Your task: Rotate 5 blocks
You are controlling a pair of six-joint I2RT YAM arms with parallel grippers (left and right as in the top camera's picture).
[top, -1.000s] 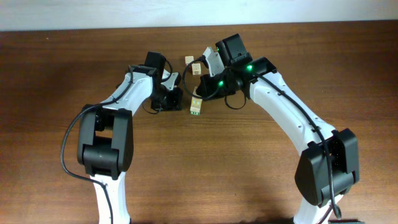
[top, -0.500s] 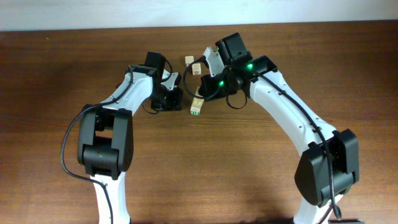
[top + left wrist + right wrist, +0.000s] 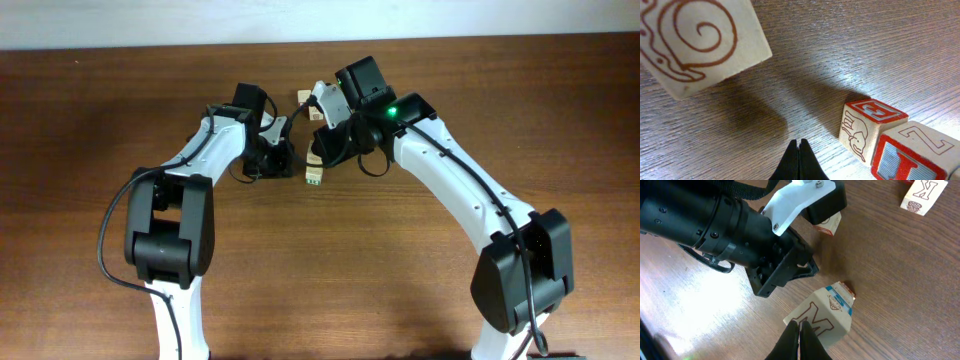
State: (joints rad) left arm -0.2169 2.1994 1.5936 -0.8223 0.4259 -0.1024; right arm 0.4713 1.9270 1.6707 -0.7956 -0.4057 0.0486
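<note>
Bright light — glare streaks the table (image 3: 850, 75).

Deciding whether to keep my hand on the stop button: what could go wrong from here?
1. The left arm is crowded beside the M block, where the shut right end effector sits; the arms could collide.
2. A shut-tip nudge may slide or topple the M block rather than turn it.
3. The E block and Z block sit tight together; turning one may drag the other.
</note>
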